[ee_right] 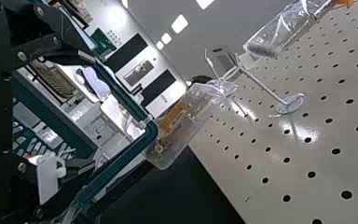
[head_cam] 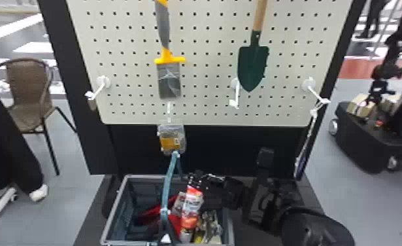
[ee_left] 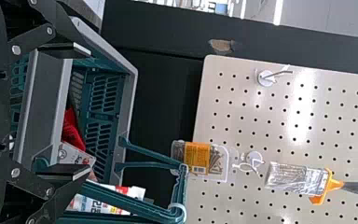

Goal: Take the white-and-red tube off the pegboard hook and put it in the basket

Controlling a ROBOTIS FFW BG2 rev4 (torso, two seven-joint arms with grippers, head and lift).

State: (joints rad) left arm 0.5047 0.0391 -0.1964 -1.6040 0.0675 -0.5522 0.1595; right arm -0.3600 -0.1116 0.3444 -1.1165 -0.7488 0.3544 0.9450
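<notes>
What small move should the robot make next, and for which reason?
Probably ease the right claw slowly back, keeping clear of the basket handle. Its fingers stand apart, and the white-and-red tube seems to be inside the basket already. The raised handle is close and might catch the claw.
</notes>
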